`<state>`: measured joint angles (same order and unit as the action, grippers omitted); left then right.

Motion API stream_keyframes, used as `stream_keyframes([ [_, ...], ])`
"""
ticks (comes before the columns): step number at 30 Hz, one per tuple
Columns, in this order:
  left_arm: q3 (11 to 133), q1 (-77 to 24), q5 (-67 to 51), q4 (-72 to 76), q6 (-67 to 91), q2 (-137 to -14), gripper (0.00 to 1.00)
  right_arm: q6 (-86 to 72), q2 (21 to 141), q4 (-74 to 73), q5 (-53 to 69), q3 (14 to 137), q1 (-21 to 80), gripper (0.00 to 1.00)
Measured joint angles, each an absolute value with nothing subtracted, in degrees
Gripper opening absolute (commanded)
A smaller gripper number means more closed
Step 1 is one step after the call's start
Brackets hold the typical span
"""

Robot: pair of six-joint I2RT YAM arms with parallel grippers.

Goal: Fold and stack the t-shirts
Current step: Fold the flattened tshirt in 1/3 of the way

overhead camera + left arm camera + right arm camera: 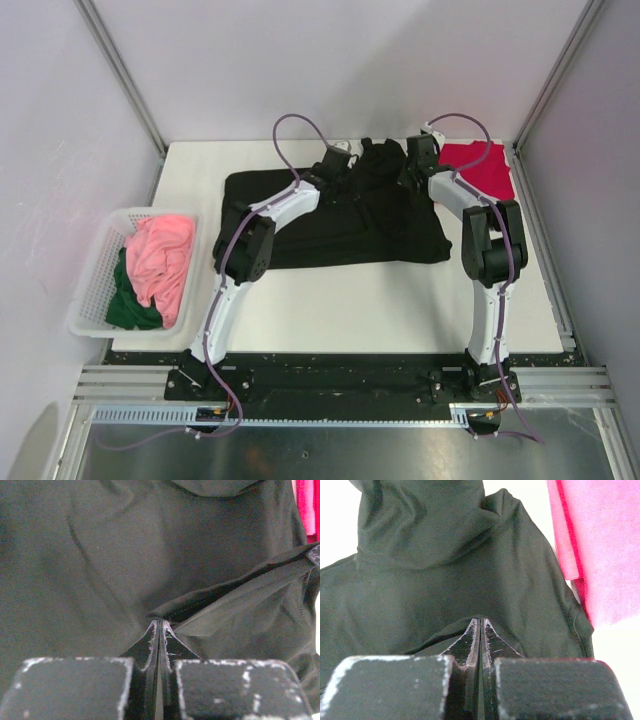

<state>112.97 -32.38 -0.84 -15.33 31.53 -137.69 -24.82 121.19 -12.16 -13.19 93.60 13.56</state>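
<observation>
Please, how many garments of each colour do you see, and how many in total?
black t-shirt: 1
crimson red t-shirt: 1
pink garment: 1
dark green garment: 1
Total: 4

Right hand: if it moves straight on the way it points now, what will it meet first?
Probably the black shirt: the right hand is shut on its cloth, bunched up just ahead. The red shirt lies aside.

Basket (pixel 88 285) left of spread t-shirt (pixel 345 228)
</observation>
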Motion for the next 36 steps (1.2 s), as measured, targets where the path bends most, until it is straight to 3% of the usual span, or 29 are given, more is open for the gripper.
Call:
stream_keyframes([
  [8, 113.3, -31.9, -0.9, -15.1, 31.6, -137.7, 0.05, -24.8, 121.2, -10.9, -13.1, 93.6, 13.3, 0.0],
  [14, 114.4, -31.5, -2.1, -15.0, 31.6, -138.4, 0.16, -25.0, 121.2, -10.7, -13.1, 93.6, 13.1, 0.02],
  [18, 114.7, -31.0, -3.2, -15.0, 31.4, -138.9, 0.52, -25.3, 121.2, -10.7, -13.0, 93.6, 12.6, 0.31],
  [21, 114.2, -30.7, -3.5, -14.6, 30.9, -138.6, 0.62, -25.4, 121.2, -10.9, -13.0, 93.7, 12.3, 0.45],
  [26, 101.3, -30.1, -2.5, -14.2, 30.5, -129.8, 0.63, -25.5, 121.0, -13.4, -13.0, 95.0, 12.0, 0.47],
  [36, 61.0, -29.4, 6.0, -13.4, 34.3, -92.4, 0.44, -29.1, 109.0, -16.0, -8.1, 83.3, 15.2, 0.35],
])
